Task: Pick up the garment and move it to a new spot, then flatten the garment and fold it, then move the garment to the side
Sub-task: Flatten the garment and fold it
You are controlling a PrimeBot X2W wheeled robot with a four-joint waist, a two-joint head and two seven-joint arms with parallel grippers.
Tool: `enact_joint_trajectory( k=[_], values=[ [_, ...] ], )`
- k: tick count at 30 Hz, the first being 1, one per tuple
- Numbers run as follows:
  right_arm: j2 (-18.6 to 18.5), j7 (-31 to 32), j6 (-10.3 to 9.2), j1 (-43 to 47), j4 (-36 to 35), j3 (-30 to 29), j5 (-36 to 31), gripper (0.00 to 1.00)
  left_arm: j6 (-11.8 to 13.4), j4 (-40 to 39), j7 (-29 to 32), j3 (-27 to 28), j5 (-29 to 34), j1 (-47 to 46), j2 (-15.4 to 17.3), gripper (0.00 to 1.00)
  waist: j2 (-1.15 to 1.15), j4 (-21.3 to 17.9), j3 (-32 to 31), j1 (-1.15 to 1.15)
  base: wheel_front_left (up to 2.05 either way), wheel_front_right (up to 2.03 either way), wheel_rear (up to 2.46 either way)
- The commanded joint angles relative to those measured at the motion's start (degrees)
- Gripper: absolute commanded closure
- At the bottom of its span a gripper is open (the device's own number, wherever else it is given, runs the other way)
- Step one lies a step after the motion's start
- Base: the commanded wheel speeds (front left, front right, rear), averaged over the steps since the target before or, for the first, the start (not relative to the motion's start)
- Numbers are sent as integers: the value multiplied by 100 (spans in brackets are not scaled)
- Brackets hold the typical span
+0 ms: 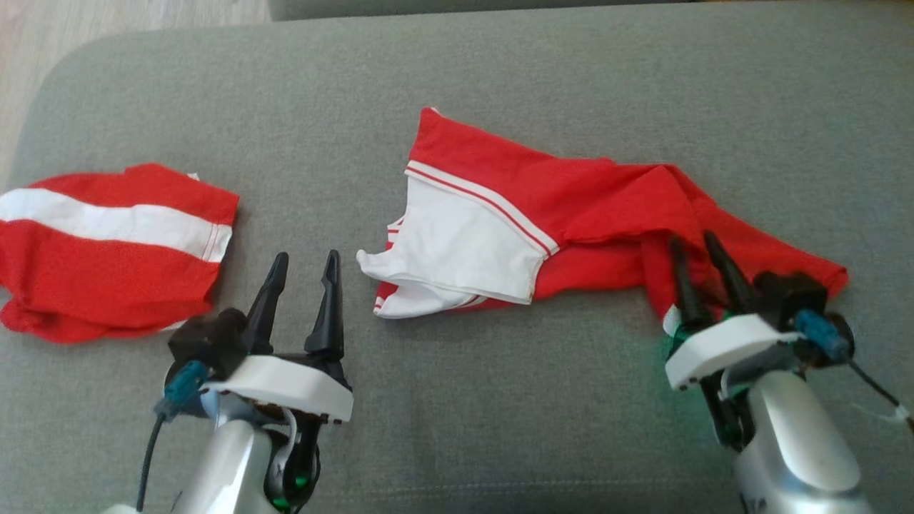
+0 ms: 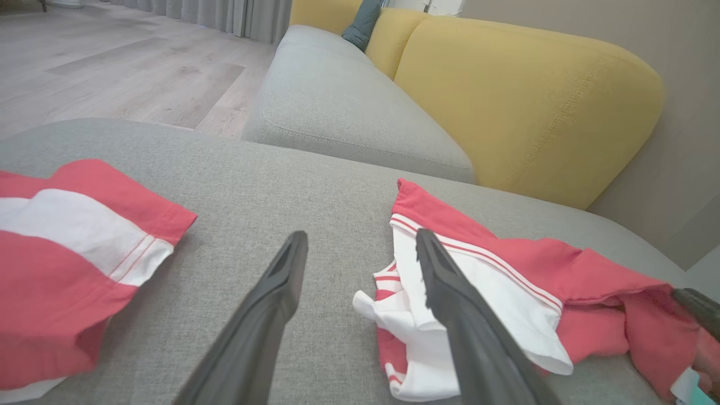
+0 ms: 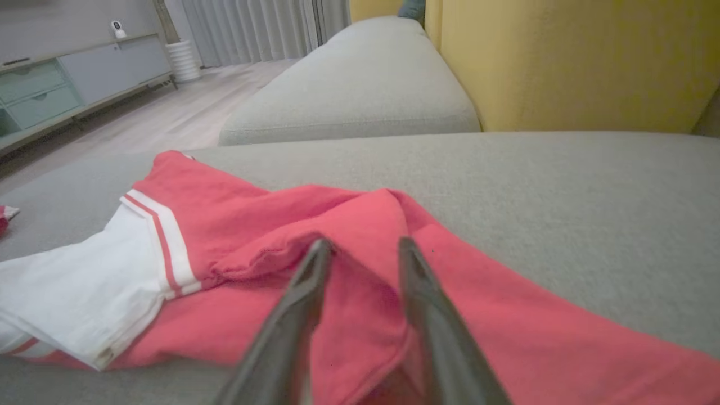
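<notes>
Starting pick-up | garment (image 1: pixel 571 214) crumpled centre-right on the sofa cushion (image 1: pixel 457 86) | right pincer (image 1: pixel 691 243) part-spread astride a red fold at its right end | left pincer (image 1: pixel 307 258) spread wide over bare cushion | next I pinch firmly, then lift.

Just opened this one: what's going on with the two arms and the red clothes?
The robot is working on a red and white garment that lies crumpled and stretched out across a grey cushion. Its right gripper is down on the garment's red end, fingers apart on either side of a raised fold. The left gripper is open over bare cushion, just short of the garment's white end. A second garment lies folded at the left, with neither gripper on it.
</notes>
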Motion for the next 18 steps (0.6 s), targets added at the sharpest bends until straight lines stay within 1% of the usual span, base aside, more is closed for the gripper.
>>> enact_joint_trajectory(
  k=[1,6,8,9,12,14,18],
  values=[
    [7,-115,-4,-268,-158,100,-50,100,-28,-154,-70,138,44,-231,42,0,0,13,18,0,0,0,0],
    [7,-174,-4,-497,-330,-122,-324,100,-25,-111,-70,144,41,-250,42,0,0,1,-14,0,0,0,0],
    [-27,-4,-4,-645,-439,-140,-477,100,-22,-116,-70,150,32,-262,42,0,0,1,-20,0,0,0,0],
    [-119,122,-4,-754,-498,-88,-538,100,-18,-127,-70,147,21,-274,42,0,0,9,-5,0,0,0,0],
    [-607,548,-4,-1214,-648,187,-653,100,-21,-165,-70,90,-13,-333,42,0,0,78,101,0,0,0,0],
    [-963,859,-4,-1566,-684,489,-528,100,-33,-163,-70,35,-46,-363,42,0,0,155,181,0,0,0,0],
    [-1925,1410,-4,-2272,-631,1249,-223,100,-21,-161,-70,-74,-163,-442,42,0,0,400,381,0,0,0,0]
  ],
)
